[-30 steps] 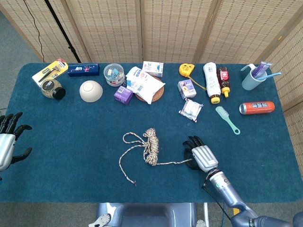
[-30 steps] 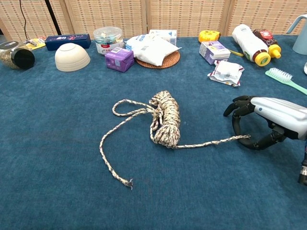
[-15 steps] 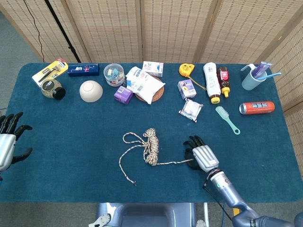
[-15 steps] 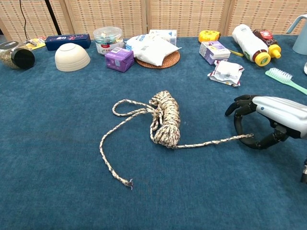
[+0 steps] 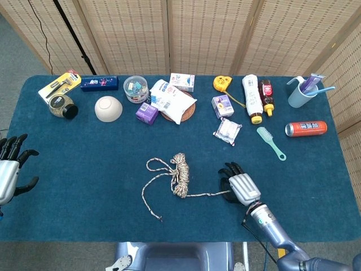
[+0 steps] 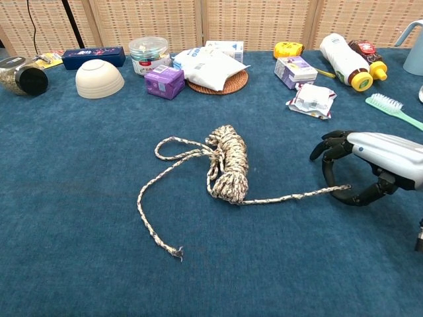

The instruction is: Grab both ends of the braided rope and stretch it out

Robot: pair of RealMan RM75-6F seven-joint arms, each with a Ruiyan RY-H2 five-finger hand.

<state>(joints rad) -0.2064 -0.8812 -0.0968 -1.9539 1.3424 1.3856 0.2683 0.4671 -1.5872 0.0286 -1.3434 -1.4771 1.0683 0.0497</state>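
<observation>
Centrally on the blue table [image 5: 84, 169] lies one braided rope [image 6: 227, 165]: one coiled bundle with two loose ends, one frayed end trailing toward the near left, the other running right to the right hand [image 6: 370, 168]. Right hand rests palm-down at that end, fingers [image 6: 330, 148] arched over it and thumb tip at the rope tip; whether it actually pinches the rope, cannot tell. Left hand [image 5: 10, 169] sits at the table's left edge, fingers spread, holding nothing; behind the rope stand one upturned bowl [image 6: 99, 78] and one purple box [image 6: 164, 82].
</observation>
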